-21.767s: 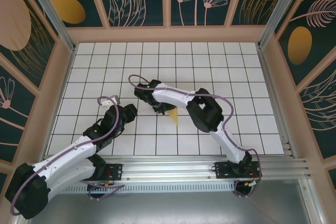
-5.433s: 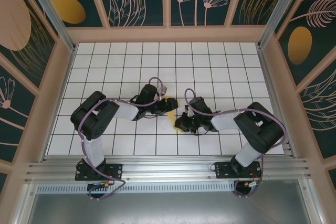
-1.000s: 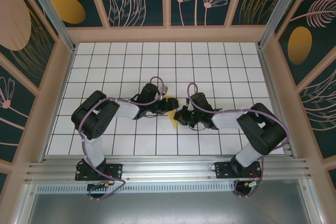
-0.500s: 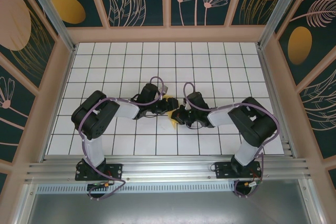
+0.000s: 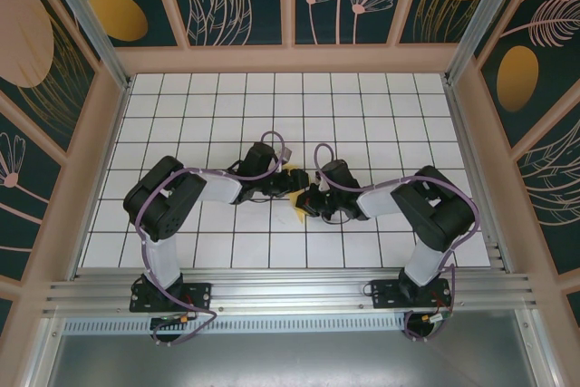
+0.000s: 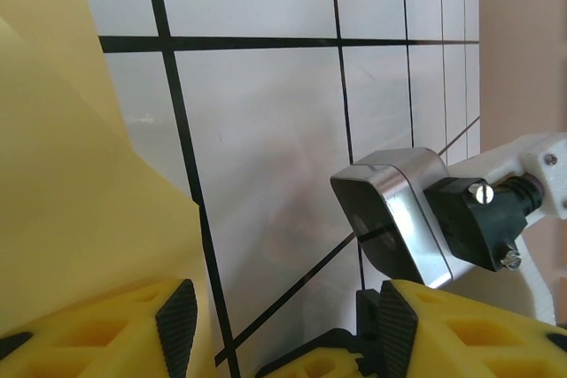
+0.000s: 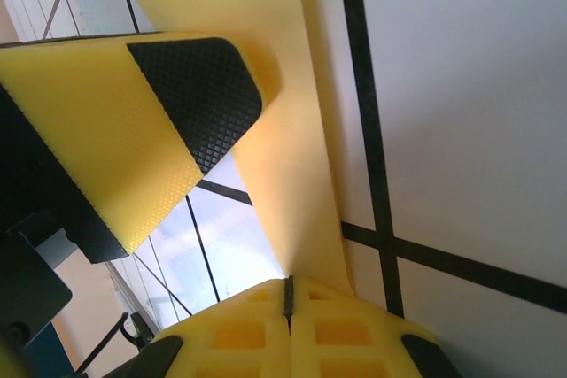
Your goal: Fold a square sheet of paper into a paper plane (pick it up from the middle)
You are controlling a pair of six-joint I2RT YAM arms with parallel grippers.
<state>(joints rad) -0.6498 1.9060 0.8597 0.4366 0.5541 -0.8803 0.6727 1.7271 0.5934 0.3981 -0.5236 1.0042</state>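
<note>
1. Top view: the paper (image 5: 296, 213), partly folded, sits mid-desk (image 5: 181, 106) between the left claw (image 5: 290, 181) and right claw (image 5: 306, 200). The claws nearly touch, so collision is the chief risk. Open desk lies all round, and the walls are well apart.
2. Left wrist: the left claw (image 6: 279, 307) is spread, with the paper (image 6: 80, 192) just beside one finger, ungripped. The right arm's mount (image 6: 399, 219) is close.
3. Right wrist: the right claw (image 7: 288, 294) is clenched on the paper's (image 7: 283, 130) edge. A sideways pull could tear it or skew the crease.

Centre: left gripper (image 5: 288, 184) and right gripper (image 5: 310, 200) are crowding the yellow paper (image 5: 296, 213), nearly touching.
Far rows: table (image 5: 362, 106) is lying open to the wall (image 5: 290, 59).
Flanks: left arm (image 5: 172, 206) and right arm (image 5: 435, 210) are barring sideways passage.
</note>
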